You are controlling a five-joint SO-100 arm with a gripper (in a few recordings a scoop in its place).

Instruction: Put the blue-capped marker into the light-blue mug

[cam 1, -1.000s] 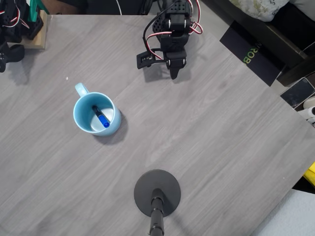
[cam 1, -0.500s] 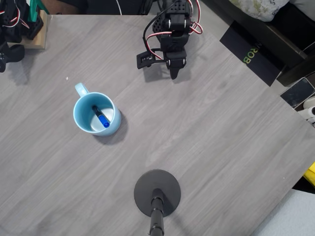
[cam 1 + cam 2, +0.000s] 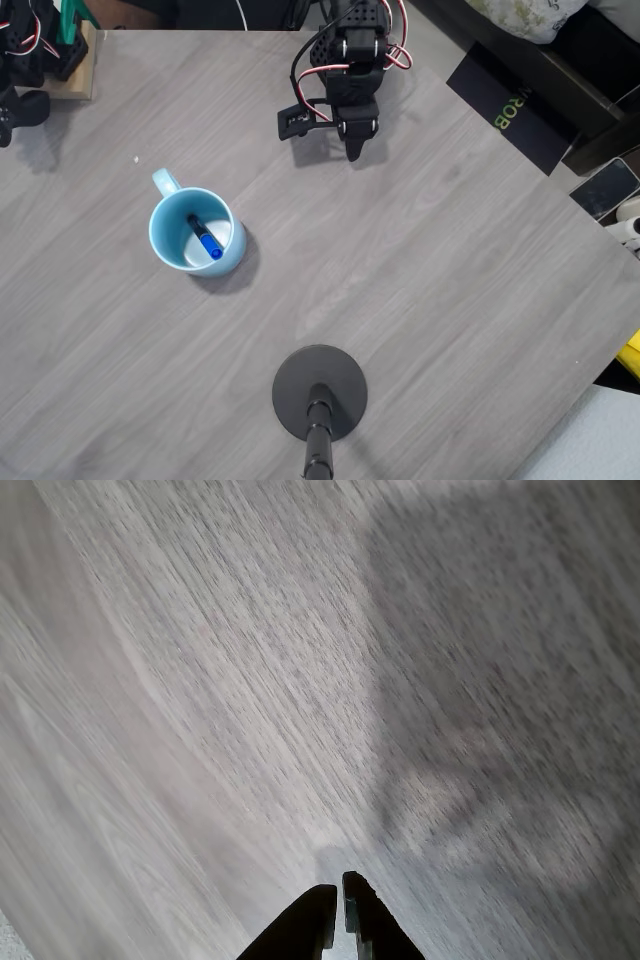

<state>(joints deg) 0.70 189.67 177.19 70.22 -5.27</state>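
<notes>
In the overhead view the mug stands on the grey wood-grain table, left of the middle, with its small loop handle pointing toward the upper left. The marker lies inside the mug, leaning across the pale bottom with its blue cap at the lower right and its dark barrel running up to the left. The whole marker sits within the rim.

The black arm reaches in from the top edge of the table, with red and white wires looped over its joints. Its hand is well apart from the mug, up and to the right of it, and points down toward the table. In the wrist view the hand shows 2 dark fingertips pressed almost together at the bottom edge, with only a thin slit between them and nothing held. Beneath them is bare table with a soft shadow across the right side.

A round black stand base with a pole sits near the bottom edge of the table in the overhead view. A wooden block rests at the top left corner.
</notes>
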